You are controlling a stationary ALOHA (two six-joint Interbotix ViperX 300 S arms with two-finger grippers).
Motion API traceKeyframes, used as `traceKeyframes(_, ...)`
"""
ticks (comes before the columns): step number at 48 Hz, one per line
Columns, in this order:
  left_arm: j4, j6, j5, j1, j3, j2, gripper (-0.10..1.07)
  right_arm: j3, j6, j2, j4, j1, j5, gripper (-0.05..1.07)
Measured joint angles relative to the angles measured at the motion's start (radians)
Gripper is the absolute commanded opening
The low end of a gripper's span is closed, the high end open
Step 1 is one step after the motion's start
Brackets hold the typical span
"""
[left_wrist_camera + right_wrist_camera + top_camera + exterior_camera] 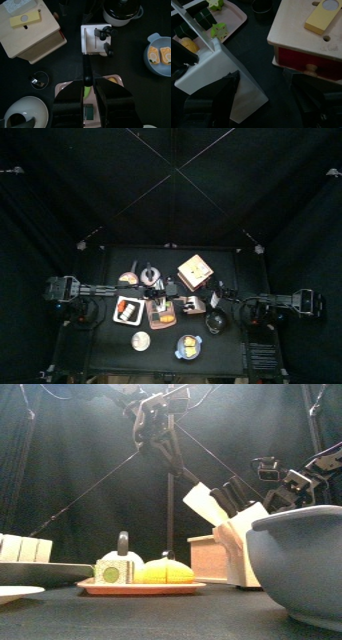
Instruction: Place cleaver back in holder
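Front view: a large grey bowl [302,559] stands nearest, at the right. A flat tray [94,588] with toy food lies left of it.

Just behind the bowl stands the holder [243,549], a white block with black-handled knives in it. The cleaver [205,502] sits above the holder's left side. Its pale blade is tilted, and the black handle runs up and to the left.

Left wrist view: the left gripper [85,87] hangs over the tray. Its jaws are clenched on the handle end of the cleaver, which appears edge-on as a thin dark line. The far end of this line meets the edge of the holder. Whether the blade has entered a slot cannot be determined.

Right wrist view: the right gripper [264,95] is at the holder's right side, released. Its jaws stand wide apart and one jaw lies against the white block.

A wooden box [30,42] with a yellow block on top stands just beyond the holder, on the far side.
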Motion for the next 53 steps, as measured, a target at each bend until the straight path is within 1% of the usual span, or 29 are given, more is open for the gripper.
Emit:
traceKeyframes(6, -0.011, -0.002, 0.000, 0.008, -0.009, 0.014, 0.49, 0.000, 0.000, 0.000, 0.002, 0.002, -0.002, 1.00)
traceKeyframes(12, -0.017, -0.002, -0.005, 0.012, -0.018, 0.032, 0.53, 0.000, 0.000, 0.002, 0.002, 0.002, -0.002, 1.00)
traceKeyframes(17, -0.017, 0.000, -0.006, 0.018, -0.028, 0.052, 0.60, -0.002, 0.000, 0.002, 0.003, 0.002, -0.002, 1.00)
traceKeyframes(21, -0.018, 0.000, -0.009, 0.023, -0.034, 0.067, 0.68, -0.002, 0.000, 0.002, 0.006, 0.002, 0.000, 1.00)
traceKeyframes(27, -0.018, -0.002, -0.025, 0.034, -0.054, 0.092, 0.78, -0.002, 0.000, 0.002, 0.006, 0.002, 0.000, 1.00)
traceKeyframes(31, -0.018, 0.000, -0.034, 0.035, -0.071, 0.106, 0.81, -0.002, 0.000, 0.002, 0.006, 0.002, 0.000, 1.00)
traceKeyframes(43, -0.018, 0.000, -0.041, 0.041, -0.124, 0.141, 0.84, -0.002, 0.000, 0.002, 0.006, 0.002, 0.002, 1.00)
traceKeyframes(53, -0.018, -0.003, -0.046, 0.044, -0.129, 0.141, 0.83, -0.002, 0.000, 0.002, 0.006, 0.002, 0.003, 1.00)
